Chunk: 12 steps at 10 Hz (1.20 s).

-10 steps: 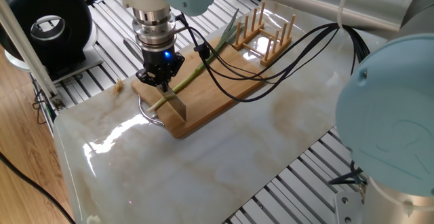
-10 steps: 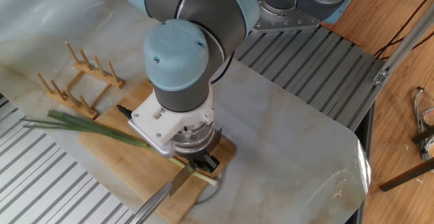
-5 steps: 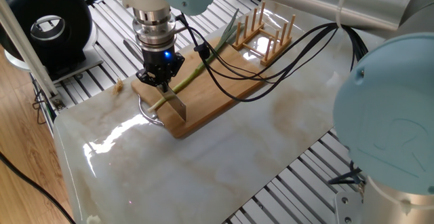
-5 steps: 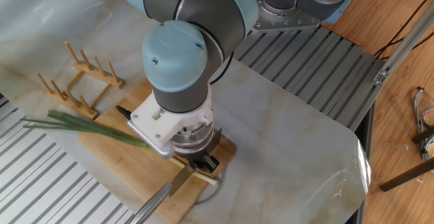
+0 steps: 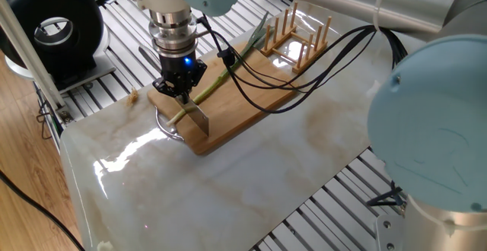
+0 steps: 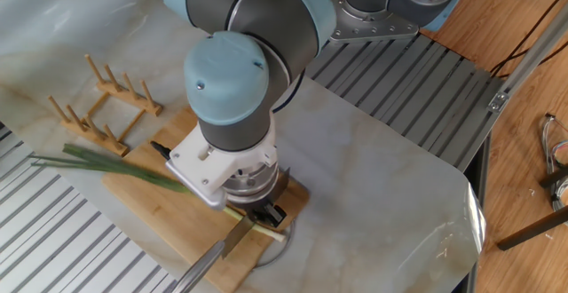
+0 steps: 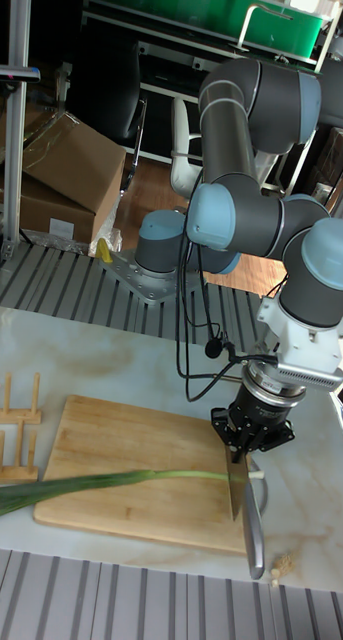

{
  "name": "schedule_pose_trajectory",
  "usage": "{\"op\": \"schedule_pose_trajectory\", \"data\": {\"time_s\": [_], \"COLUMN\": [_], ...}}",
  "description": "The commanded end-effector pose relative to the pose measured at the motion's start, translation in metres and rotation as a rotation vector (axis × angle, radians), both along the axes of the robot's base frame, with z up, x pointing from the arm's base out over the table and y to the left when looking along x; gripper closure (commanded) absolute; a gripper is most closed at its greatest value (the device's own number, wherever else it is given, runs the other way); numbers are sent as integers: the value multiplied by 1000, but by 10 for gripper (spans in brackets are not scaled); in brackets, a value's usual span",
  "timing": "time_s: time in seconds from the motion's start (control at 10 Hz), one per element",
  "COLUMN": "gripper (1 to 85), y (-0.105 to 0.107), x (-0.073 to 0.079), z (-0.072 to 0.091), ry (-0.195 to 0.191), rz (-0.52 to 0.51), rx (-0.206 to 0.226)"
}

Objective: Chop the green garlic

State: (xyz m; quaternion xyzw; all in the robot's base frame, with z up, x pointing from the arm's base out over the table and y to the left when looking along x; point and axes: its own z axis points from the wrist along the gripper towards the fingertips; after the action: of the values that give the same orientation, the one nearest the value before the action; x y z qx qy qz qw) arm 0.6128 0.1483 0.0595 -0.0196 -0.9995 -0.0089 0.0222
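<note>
The green garlic (image 5: 215,84) (image 6: 115,165) (image 7: 111,483) lies along a wooden cutting board (image 5: 251,99) (image 6: 151,213) (image 7: 121,450), pale end near the gripper, dark leaves hanging off the far end. My gripper (image 5: 180,93) (image 6: 257,211) (image 7: 253,440) is shut on a knife (image 5: 196,114) (image 6: 222,244) (image 7: 243,500). The blade stands across the stalk's pale end, edge down on it. A short whitish tip (image 5: 172,117) (image 6: 271,232) pokes out past the blade.
A wooden peg rack (image 5: 297,30) (image 6: 98,102) (image 7: 11,425) stands beyond the board's leafy end. A metal handle sticks out from the board's near end. A black round device (image 5: 53,27) sits off the table. Cables (image 5: 304,76) drape over the board.
</note>
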Motion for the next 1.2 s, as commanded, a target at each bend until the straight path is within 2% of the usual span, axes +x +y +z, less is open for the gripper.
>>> {"op": "schedule_pose_trajectory", "data": {"time_s": [0.0, 0.1, 0.3, 0.4, 0.6, 0.7, 1.1], "gripper": [843, 843, 843, 843, 843, 843, 843], "y": [-9, -12, -10, -9, -14, -15, -7], "x": [-6, -5, 2, 1, -14, -15, -11], "z": [8, 2, -19, -16, 11, 16, 4], "ry": [63, 59, 27, 33, 85, 89, 60], "rz": [12, 6, -4, -6, 8, 10, -16], "rx": [11, -13, -18, -21, -17, -14, -4]}}
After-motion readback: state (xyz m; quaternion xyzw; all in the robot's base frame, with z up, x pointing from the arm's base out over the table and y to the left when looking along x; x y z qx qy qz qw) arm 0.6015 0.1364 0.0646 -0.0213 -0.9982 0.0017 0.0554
